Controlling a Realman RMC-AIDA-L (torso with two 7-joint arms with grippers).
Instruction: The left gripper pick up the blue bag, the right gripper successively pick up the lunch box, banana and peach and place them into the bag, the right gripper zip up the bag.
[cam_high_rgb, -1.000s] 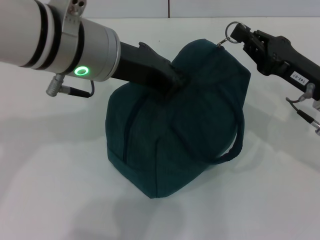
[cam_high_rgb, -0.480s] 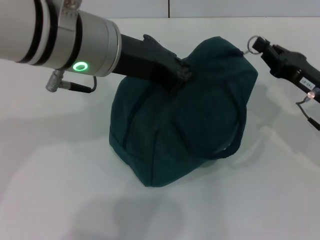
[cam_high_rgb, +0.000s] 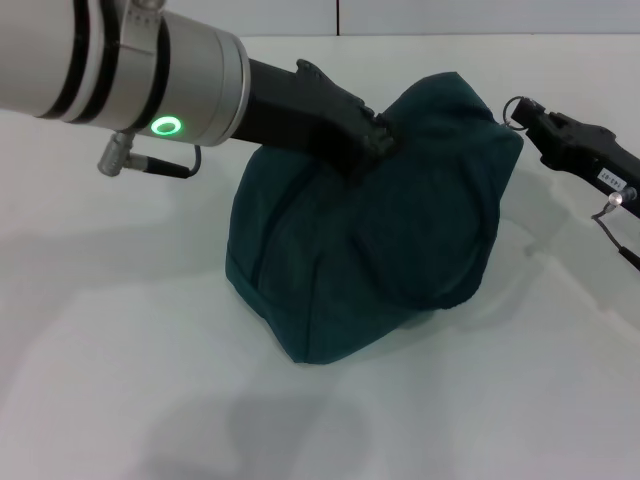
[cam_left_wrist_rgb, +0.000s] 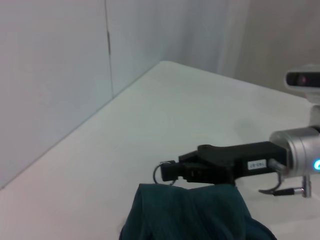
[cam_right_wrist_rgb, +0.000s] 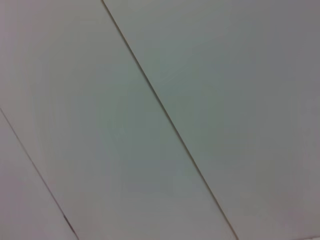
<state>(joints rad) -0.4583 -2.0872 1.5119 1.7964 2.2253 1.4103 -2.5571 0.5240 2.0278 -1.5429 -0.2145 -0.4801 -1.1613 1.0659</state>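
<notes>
Head view: dark teal-blue fabric bag (cam_high_rgb: 370, 235) sitting zipped on white table (cam_high_rgb: 100, 330); left gripper (cam_high_rgb: 375, 145) clenching its top; right gripper (cam_high_rgb: 535, 120) pulling ring zipper pull (cam_high_rgb: 515, 108) further rightward, finishing closure.
Left wrist view: right gripper clamped on the ring.
Right wrist view: wall only.

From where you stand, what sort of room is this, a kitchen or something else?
Probably a lab or test room, not a kitchen: a bare white table, plain pale wall panels, and two robot arms, the left gripper and the right gripper, working on one blue bag.
</notes>
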